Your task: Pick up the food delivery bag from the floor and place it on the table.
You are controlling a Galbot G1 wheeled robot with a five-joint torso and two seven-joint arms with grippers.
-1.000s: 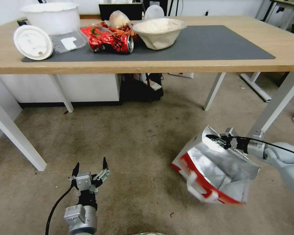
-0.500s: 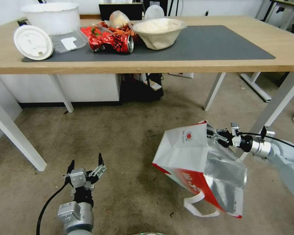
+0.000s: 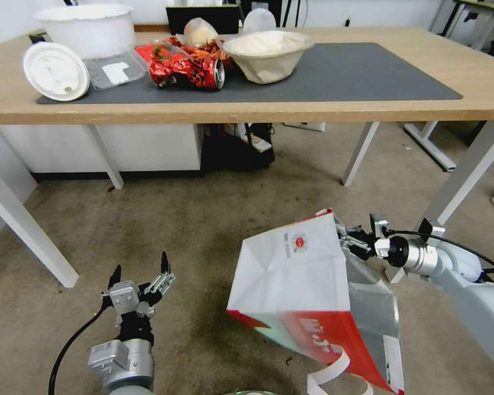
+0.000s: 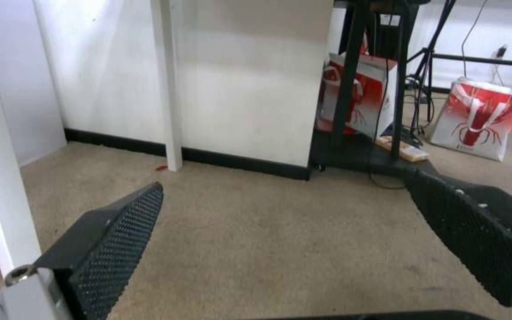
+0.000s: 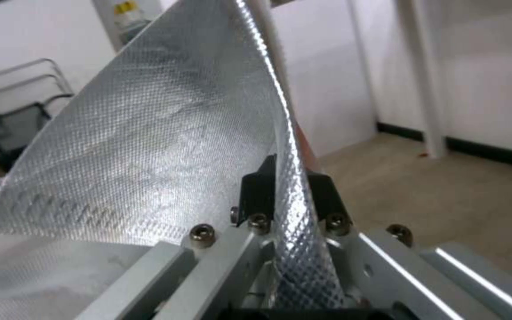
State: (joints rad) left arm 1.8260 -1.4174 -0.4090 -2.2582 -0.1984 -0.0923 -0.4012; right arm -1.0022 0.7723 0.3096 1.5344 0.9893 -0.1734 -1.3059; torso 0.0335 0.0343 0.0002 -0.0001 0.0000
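Observation:
The food delivery bag, red and white with a round red logo, hangs tilted over the floor at the right, its white handles dangling. My right gripper is shut on its upper rim. In the right wrist view that gripper pinches the silver foil lining between its jaws. I cannot tell whether the bag's low corner touches the floor. My left gripper is open low over the carpet at the left, with nothing between its fingers. The table stands beyond.
On the table's dark grey mat lie a white tub, a white lid, a crushed red can and a paper bowl. White table legs flank the floor space. Other red-and-white bags stand far behind.
The right gripper has swung the bag left and towards me, turning its white side with the logo upward. The left gripper has drifted slightly higher and left, still open.

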